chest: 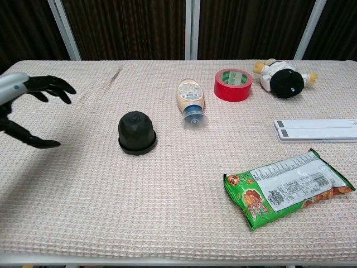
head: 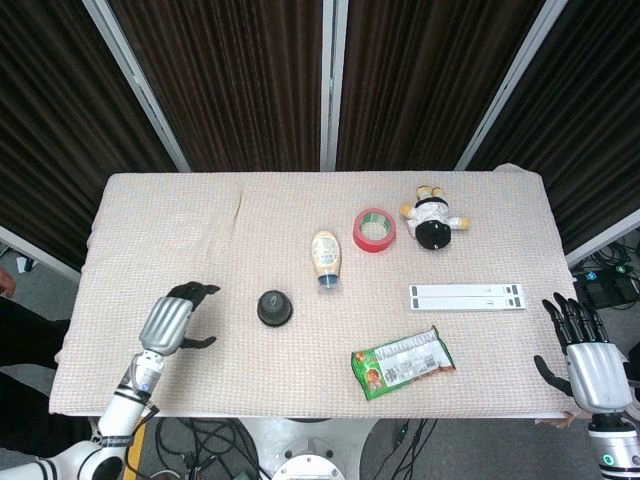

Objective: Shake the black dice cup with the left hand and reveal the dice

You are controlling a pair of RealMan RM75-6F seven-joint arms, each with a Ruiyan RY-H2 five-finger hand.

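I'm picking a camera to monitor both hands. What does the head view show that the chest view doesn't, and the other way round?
Only the head view shows the right hand, open off the table's right edge, plus the left forearm. The chest view adds nothing of its own, only a closer side-on look. Both share the open left hand beside the black dice cup, not touching it, the bottle, red tape, doll, white strip and snack bag.
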